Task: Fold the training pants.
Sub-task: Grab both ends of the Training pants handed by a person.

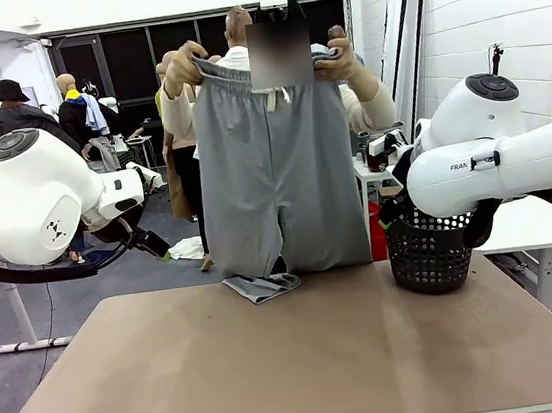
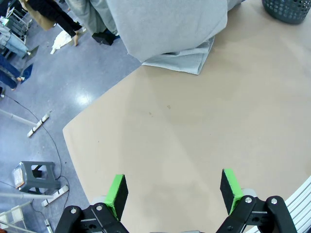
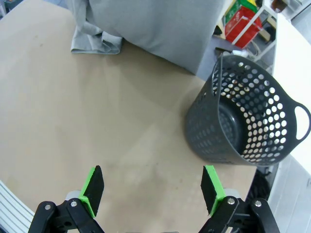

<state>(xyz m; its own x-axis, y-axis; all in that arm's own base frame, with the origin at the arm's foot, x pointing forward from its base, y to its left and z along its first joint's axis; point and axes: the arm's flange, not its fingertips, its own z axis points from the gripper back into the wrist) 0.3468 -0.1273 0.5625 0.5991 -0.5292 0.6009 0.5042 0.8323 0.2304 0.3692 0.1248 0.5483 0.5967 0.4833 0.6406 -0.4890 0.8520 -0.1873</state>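
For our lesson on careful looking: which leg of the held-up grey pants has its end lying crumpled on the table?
The leg on the picture's left in the front view: its cuff lies bunched on the table; the other leg hangs straight.

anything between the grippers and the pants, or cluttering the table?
Nothing visible. Bare brown tabletop lies between the left gripper, right gripper and the light grey jersey training pants held up at its far edge; black perforated basket stands aside.

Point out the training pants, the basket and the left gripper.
training pants (image 1: 272, 157), front view, on the front panel below the waistband.
basket (image 3: 214, 131), right wrist view, on its perforated outer wall.
left gripper (image 2: 172, 174), left wrist view, midway between its open green fingertips.
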